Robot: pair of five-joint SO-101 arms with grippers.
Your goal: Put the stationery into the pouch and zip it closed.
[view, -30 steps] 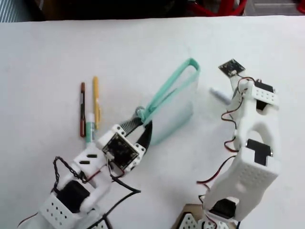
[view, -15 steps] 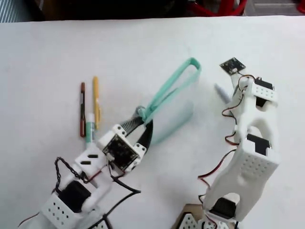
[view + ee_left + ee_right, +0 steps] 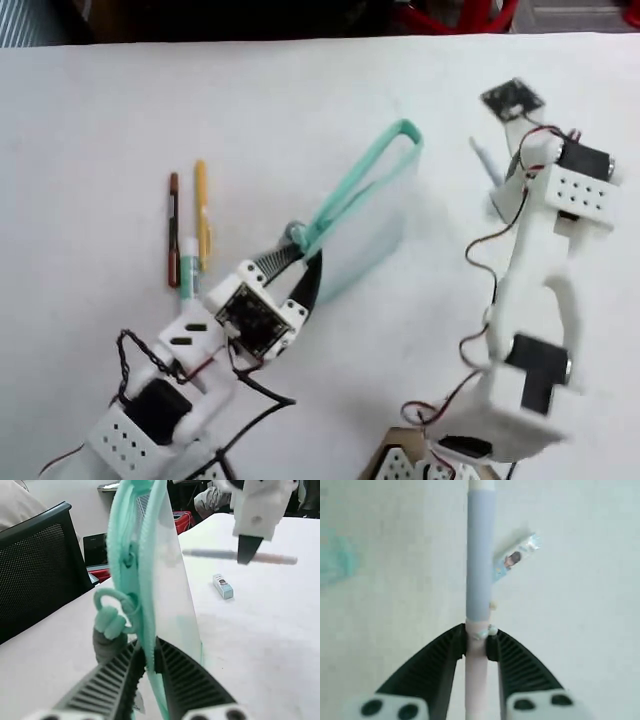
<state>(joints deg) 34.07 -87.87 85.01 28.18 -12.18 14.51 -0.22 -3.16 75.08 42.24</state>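
Observation:
The clear pouch with a teal zipper stands on its edge mid-table, mouth up. My left gripper is shut on its near end beside the zipper pull; the left wrist view shows the fingers clamping the pouch rim. To the pouch's right, my right gripper is shut on a pale blue pen held above the table. The right wrist view has the pen sticking out between the shut fingers. From the left wrist view, the right gripper carries the pen level.
A brown pen, a yellow pen and a green-and-white marker lie side by side left of the pouch. A small boxed eraser lies on the white table beyond the pouch.
The right arm has stretched toward the far side of the table, carrying the pen up and away. The left arm and pouch have stayed put.

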